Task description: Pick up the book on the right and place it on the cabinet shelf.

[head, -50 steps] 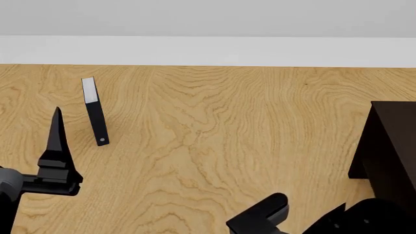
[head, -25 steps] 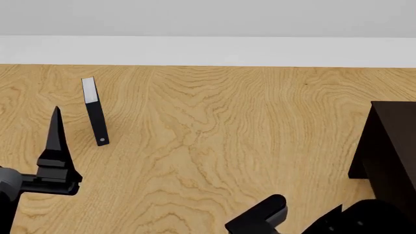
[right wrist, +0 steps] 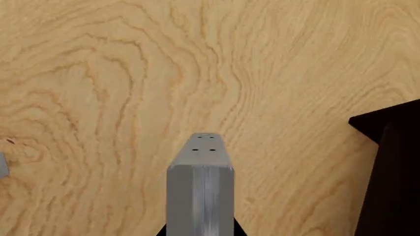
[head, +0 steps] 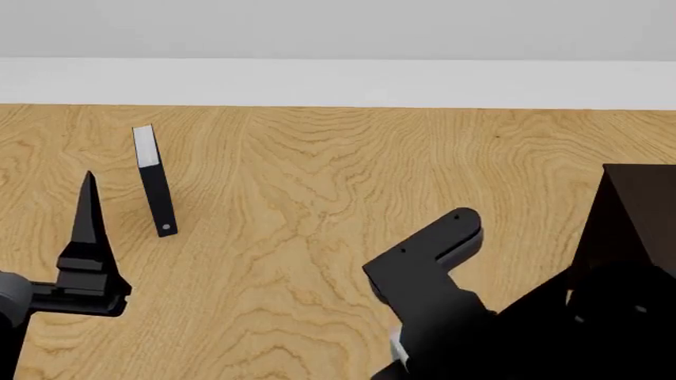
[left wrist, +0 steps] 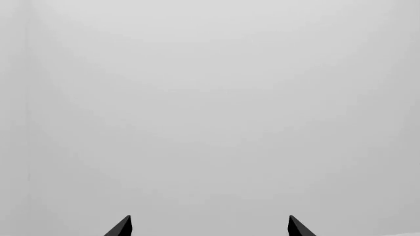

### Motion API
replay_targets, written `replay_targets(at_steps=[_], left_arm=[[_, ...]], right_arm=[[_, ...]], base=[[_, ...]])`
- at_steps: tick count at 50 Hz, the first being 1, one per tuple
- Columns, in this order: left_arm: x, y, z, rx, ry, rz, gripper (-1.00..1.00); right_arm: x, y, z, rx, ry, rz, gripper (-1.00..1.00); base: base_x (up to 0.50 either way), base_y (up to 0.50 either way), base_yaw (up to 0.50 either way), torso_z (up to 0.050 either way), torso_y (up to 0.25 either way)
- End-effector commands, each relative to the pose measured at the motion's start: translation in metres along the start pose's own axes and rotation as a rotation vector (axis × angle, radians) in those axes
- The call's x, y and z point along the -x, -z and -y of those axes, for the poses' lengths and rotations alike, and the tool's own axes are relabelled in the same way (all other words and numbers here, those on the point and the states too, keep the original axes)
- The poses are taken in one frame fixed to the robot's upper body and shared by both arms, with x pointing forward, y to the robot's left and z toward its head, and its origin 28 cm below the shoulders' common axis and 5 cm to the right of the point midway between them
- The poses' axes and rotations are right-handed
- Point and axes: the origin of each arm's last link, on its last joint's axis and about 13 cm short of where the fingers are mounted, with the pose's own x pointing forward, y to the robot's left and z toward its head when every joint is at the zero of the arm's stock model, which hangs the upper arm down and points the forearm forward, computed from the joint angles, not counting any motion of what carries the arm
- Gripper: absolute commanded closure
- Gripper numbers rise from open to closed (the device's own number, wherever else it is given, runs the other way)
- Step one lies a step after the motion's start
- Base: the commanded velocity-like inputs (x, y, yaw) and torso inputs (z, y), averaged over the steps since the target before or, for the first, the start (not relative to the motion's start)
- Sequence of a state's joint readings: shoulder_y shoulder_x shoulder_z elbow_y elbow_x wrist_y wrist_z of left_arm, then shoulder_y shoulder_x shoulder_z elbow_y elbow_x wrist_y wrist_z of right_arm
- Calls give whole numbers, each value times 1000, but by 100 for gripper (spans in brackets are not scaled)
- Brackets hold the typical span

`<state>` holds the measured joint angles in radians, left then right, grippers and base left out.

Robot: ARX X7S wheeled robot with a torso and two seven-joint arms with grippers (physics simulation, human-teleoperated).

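In the right wrist view my right gripper (right wrist: 200,229) is shut on the light-grey book (right wrist: 200,187). The book sticks out ahead of the jaws above the wooden table (right wrist: 98,73). The dark cabinet (right wrist: 394,167) stands close beside it. In the head view the black right arm (head: 423,265) fills the lower right and hides the fingers; the cabinet (head: 634,229) is just right of it. My left gripper (head: 89,229) points up at the lower left. In the left wrist view it (left wrist: 210,227) is open and empty, facing a bare grey wall.
A thin black book with a white end (head: 153,180) stands on the wooden table (head: 317,174) at the far left, just beyond my left gripper. A white wall band runs along the table's far edge. A small grey bit (right wrist: 3,164) shows in the right wrist view.
My right arm has risen from the bottom edge of the head view and moved up and forward beside the cabinet. My left gripper has risen very slightly.
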<state>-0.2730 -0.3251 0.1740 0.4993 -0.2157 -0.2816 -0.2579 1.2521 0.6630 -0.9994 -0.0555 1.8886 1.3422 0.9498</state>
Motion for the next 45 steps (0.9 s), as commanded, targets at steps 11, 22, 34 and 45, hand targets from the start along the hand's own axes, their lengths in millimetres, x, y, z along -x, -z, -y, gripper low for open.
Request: replay_targets(at_steps=[11,22,34,45], left_arm=[[-1,0,-2,1,-9,-2,-100],[-1,0,-2,2,-8,-1,-100],[-2,0,-2,4,-10,-1,-100],[-2,-1,-3,12,-12,2,-100]], right_arm=[[19,-40,12,-32,212,79,100],[-1,-58,15,100,372,111,100],[-34,-66,9,183,493,70,100],[-65,-71,-3,174,629,40,100]], base=[[0,0,0,0,1],[0,0,0,0,2],[0,0,0,0,1],[0,0,0,0,1]])
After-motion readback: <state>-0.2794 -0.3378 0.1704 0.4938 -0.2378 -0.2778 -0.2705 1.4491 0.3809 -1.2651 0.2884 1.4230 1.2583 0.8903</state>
